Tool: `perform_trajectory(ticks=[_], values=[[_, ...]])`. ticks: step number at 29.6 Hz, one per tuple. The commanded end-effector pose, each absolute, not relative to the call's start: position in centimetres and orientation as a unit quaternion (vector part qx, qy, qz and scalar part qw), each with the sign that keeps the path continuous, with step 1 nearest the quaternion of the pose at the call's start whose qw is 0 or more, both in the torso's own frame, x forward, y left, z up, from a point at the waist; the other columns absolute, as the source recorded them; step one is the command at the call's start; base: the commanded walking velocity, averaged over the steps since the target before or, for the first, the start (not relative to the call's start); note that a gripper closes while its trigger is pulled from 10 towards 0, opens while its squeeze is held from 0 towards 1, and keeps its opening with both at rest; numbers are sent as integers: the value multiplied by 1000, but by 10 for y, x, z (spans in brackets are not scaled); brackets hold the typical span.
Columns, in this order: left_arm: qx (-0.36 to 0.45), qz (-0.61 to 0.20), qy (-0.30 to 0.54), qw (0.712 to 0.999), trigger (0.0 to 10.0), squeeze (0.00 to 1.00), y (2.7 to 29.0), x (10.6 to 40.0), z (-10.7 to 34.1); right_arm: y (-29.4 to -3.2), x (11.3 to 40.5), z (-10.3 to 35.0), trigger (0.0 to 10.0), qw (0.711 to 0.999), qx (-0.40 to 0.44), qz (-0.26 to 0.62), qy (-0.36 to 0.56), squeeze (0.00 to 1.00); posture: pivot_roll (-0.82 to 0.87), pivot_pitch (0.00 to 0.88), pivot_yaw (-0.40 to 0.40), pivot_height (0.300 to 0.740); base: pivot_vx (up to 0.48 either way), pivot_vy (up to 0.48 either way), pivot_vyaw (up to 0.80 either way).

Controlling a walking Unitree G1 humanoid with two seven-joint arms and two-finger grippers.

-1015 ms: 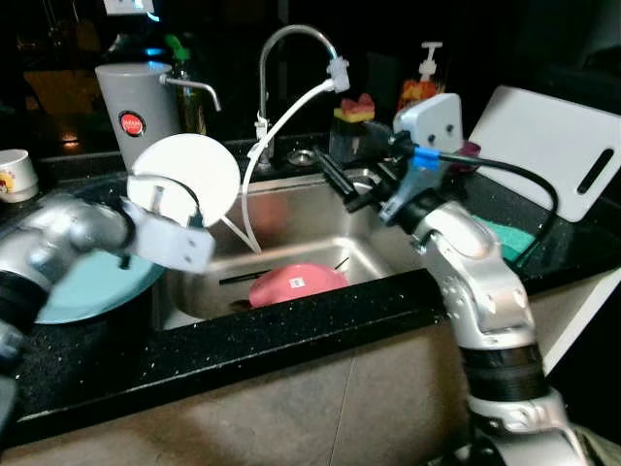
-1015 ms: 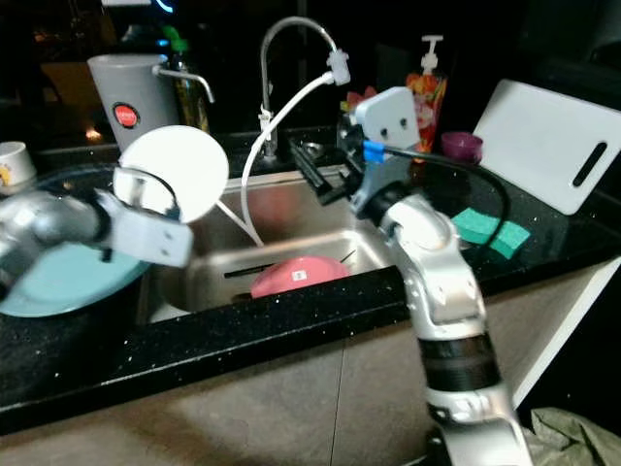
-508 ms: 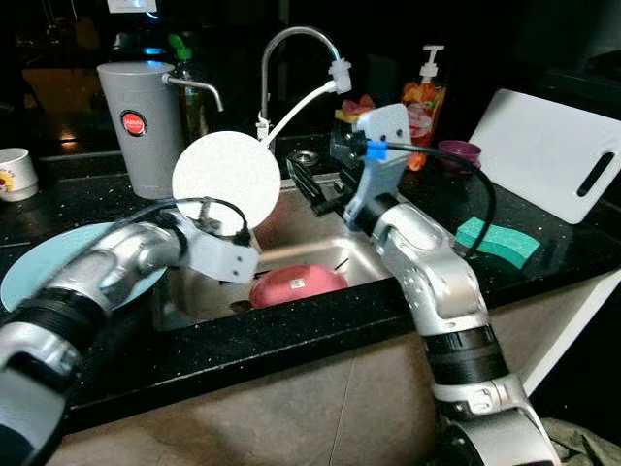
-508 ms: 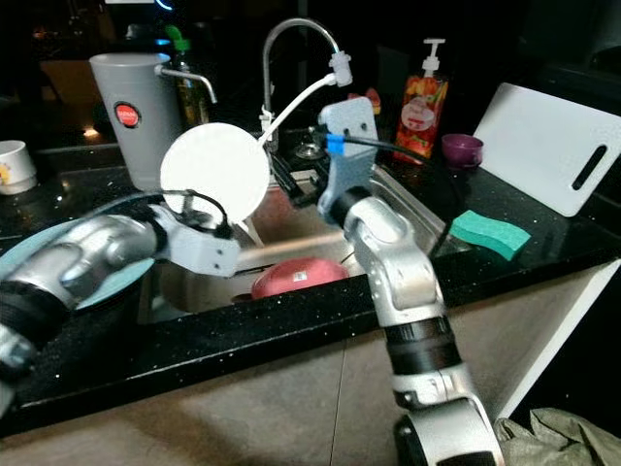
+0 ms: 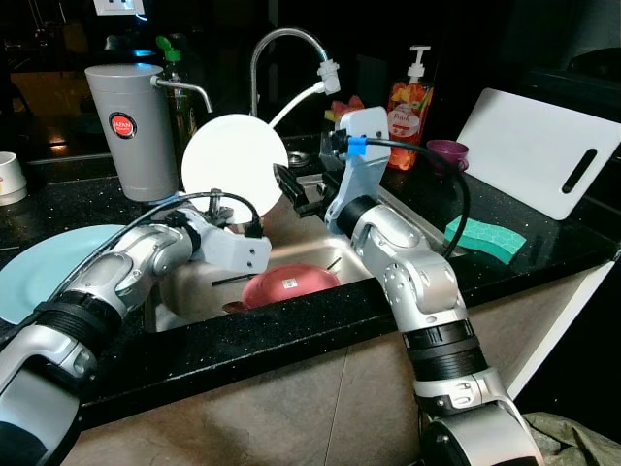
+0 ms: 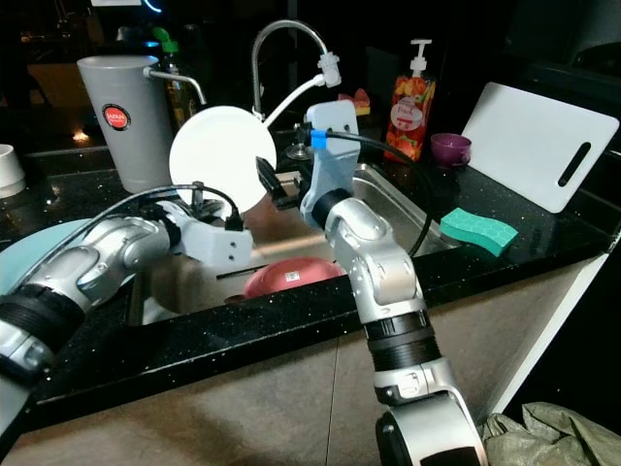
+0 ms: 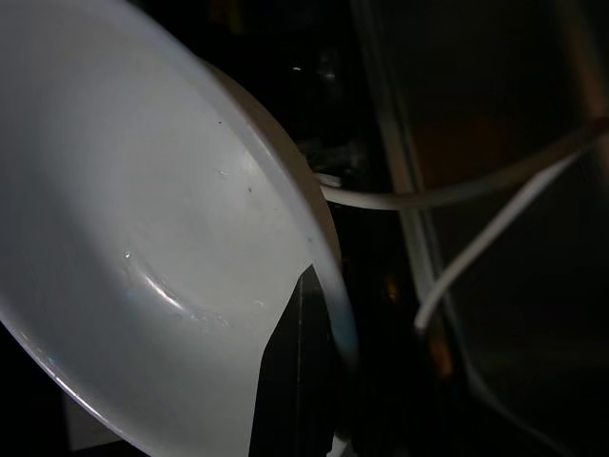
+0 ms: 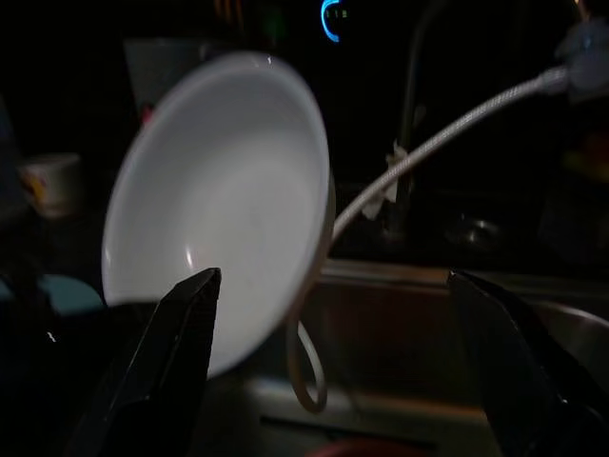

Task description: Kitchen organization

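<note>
on the far left of the black table (image 5: pixel 243 340) sits one white mug (image 5: pixel 10 177) and one pale blue plate (image 5: pixel 44 277), then one grey canister (image 5: pixel 126 131) with a red round badge. my left end effector (image 5: pixel 225 206) is clamped on the lower rim of one white bowl (image 5: pixel 234 161), which i hold upright on edge above the left part of the steel sink (image 5: pixel 320 254); in my left wrist view a black finger (image 7: pixel 290 381) lies across the bowl's inner face. the bowl is plain, round, glossy and deep with curved sides, its hollow side turned toward my right arm. down in the sink lies one red dish (image 5: pixel 281 287) with a small white label. one curved faucet (image 5: pixel 277 58) rises behind, with one white hose hanging from its tip into the basin. my right end effector (image 5: pixel 291 187) is just beside the bowl's right edge, its two fingers spread wide, the bowl standing between them in the right wrist view without touching. further right i count one orange soap bottle (image 5: pixel 409 87) with a pump, one small purple bowl (image 5: pixel 444 152), one green sponge (image 5: pixel 485 238) and one white cutting board (image 5: pixel 539 150) leaning at the back.
</note>
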State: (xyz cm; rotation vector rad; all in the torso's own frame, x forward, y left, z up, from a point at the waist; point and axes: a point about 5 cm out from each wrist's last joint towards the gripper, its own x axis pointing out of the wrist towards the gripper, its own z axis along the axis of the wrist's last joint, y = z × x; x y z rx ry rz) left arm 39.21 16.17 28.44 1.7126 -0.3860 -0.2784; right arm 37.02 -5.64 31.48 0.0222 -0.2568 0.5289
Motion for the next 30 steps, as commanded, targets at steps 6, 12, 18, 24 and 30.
perform_trajectory(ticks=[6, 12, 18, 24, 30], values=[[731, -103, -229, 635, 10000, 0, 150, 388, 294, -49, 376, 308, 10000, 958, 7, 262, -113, 0, 145, 46, -52, 740, 0, 0, 0], [726, -112, -258, 627, 10000, 0, 143, 382, 291, -43, 382, 308, 10000, 959, 21, 263, -107, 0, 160, 36, -60, 740, 0, 0, 0], [728, -116, -264, 622, 10000, 0, 142, 381, 287, -41, 386, 312, 9216, 959, 40, 259, -109, 0, 164, 35, -62, 740, 0, 0, 0], [729, -127, -264, 619, 10000, 0, 141, 378, 277, -45, 394, 318, 0, 962, 81, 239, -106, 0, 168, 39, -66, 740, 0, 0, 0], [727, -126, -265, 620, 10000, 0, 141, 378, 275, -49, 397, 316, 0, 962, 97, 234, -104, 0, 159, 47, -58, 740, 0, 0, 0]])
